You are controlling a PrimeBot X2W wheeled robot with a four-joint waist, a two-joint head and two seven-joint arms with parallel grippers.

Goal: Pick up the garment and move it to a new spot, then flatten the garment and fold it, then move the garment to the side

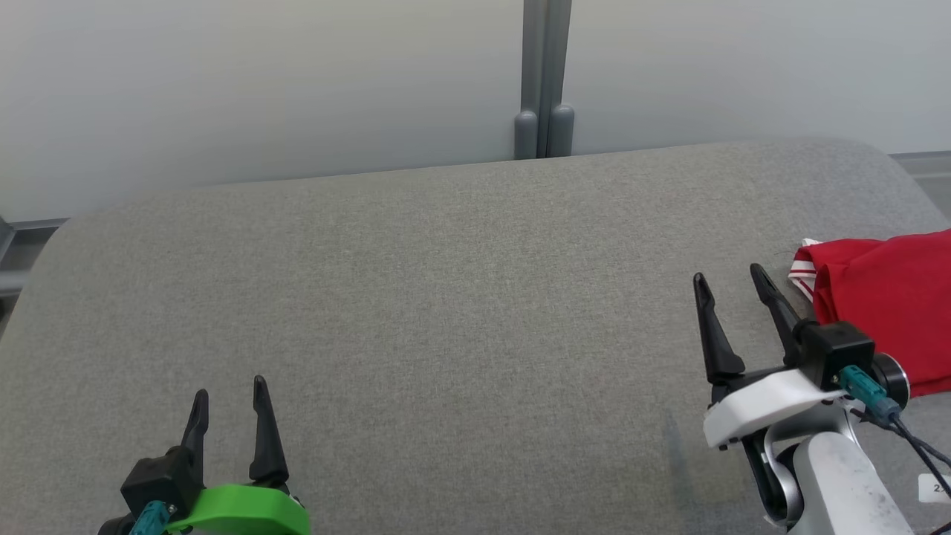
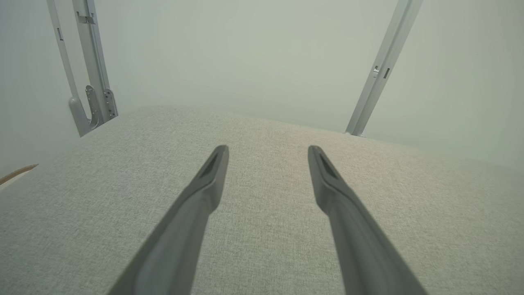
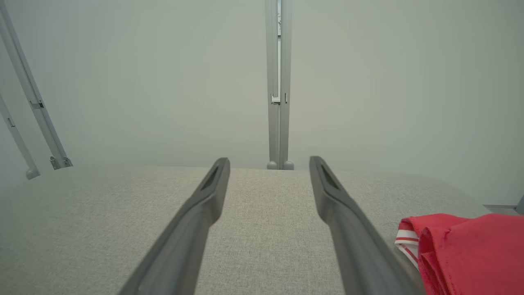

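The garment (image 1: 888, 301) is a red cloth with a red-and-white striped trim, lying folded at the right edge of the grey cushioned surface (image 1: 446, 297). It also appears low on the right in the right wrist view as the garment (image 3: 470, 254). My right gripper (image 1: 728, 279) stands open just left of it, fingers apart and holding nothing; in its own wrist view the right gripper (image 3: 269, 162) points over bare fabric. My left gripper (image 1: 229, 390) is open at the lower left, far from the cloth. The left gripper (image 2: 268, 149) has only grey fabric between its fingers.
A pale wall with a grey vertical post (image 1: 546, 78) runs behind the surface. The surface's rounded far corners drop off at left and right. Slanted grey frame rails (image 2: 92, 65) stand past the far edge in the left wrist view.
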